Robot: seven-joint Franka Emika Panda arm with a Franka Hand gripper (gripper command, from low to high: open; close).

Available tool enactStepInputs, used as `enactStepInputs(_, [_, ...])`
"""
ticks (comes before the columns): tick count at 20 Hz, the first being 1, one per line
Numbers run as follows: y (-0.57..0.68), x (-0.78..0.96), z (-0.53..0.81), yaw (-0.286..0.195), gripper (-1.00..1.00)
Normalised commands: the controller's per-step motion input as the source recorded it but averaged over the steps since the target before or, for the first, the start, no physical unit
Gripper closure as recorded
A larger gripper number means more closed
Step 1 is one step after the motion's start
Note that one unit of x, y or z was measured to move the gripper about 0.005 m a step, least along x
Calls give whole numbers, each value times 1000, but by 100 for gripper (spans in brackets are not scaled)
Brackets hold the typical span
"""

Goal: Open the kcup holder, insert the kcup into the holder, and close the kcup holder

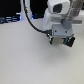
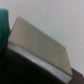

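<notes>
**Exterior view.** One white arm (image 1: 56, 12) reaches down from the upper edge of the frame and carries one gripper (image 1: 62, 42). The gripper's dark lower end sits low over one pale table (image 1: 30, 62). One black cable (image 1: 31, 20) loops from the top of the frame to the wrist. One row of dark objects (image 1: 10, 20) with blue glints lies along the far edge of the table, towards the exterior view's left and well apart from the gripper. What they are cannot be told. From the gripper to the near edge, and across to the exterior view's left, the table shows only bare surface. The gripper's lower end is too blurred to show whether the jaws are spread or pressed together, or whether anything sits between them. Neither pod nor drawer unit can be made out in this view.

**Wrist view.** Three things fill the frame, and no fingertip shows clearly.

- One pale flat panel (image 2: 42, 45) lies tilted across the middle, with straight edges and one sharp corner.
- One black body (image 2: 15, 72) adjoins the panel along a bright, thin strip (image 2: 35, 59). It is probably part of the gripper itself, seen close to the camera.
- One green patch (image 2: 3, 22) is cut off by the frame edge beside the panel's corner. It is probably one of the gripper's finger pads, but its shape is too blurred to confirm this.

Beyond the panel's far edges the surface is plain white.
</notes>
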Motion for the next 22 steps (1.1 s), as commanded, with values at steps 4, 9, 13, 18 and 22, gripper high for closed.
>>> enactStepInputs(4, [461, -440, 15, 115, -100])
enactStepInputs(9, [545, -526, 43, 91, -100])
enactStepInputs(13, [484, -685, 17, 89, -100])
enactStepInputs(18, [453, -749, 7, 78, -100])
enactStepInputs(22, [431, -751, 3, 81, -100])
